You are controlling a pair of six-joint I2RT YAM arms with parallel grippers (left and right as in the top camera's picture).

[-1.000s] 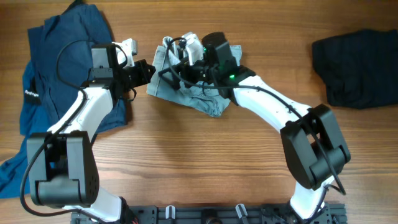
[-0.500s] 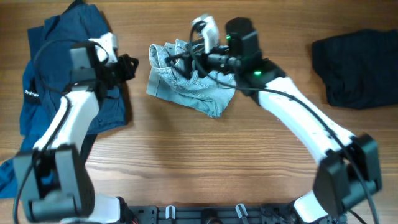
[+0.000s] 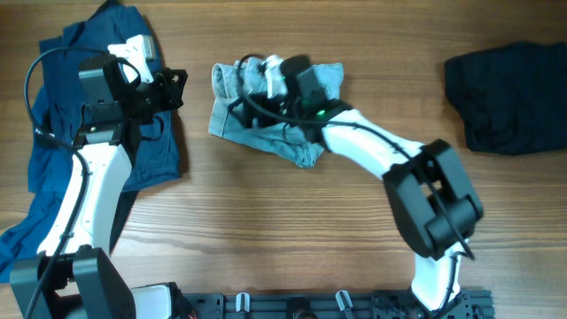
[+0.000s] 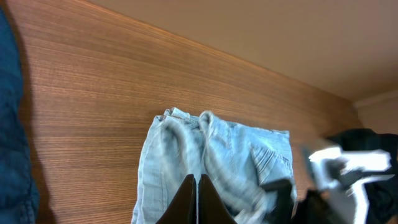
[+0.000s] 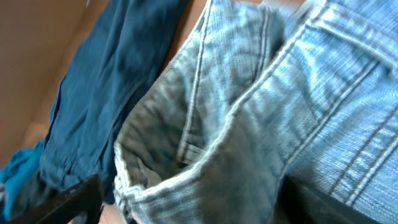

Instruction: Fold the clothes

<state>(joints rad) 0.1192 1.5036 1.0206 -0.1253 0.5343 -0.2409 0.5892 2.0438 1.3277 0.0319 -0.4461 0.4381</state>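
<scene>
Right claw (image 3: 255, 94) back, seemingly over denim shorts (image 3: 304, 144)

shorts (image 3: 232, 115): table (image 3: 266, 221) centre | garment pile (image 3: 53, 133): left of shorts | lone garment (image 3: 505, 97): far right | right tool (image 3: 255, 99): over shorts

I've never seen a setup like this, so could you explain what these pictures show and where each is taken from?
These are two white-and-black robot arms, the left arm and the right arm, at a wooden table. One picture looks down from above; the other two come from cameras on each wrist. On the table lie crumpled light blue denim shorts, a dark navy garment and a black garment. The left gripper is shut and holds nothing. The right gripper is over the shorts, its jaws wide apart with denim between them; whether it grips is unclear.
</scene>
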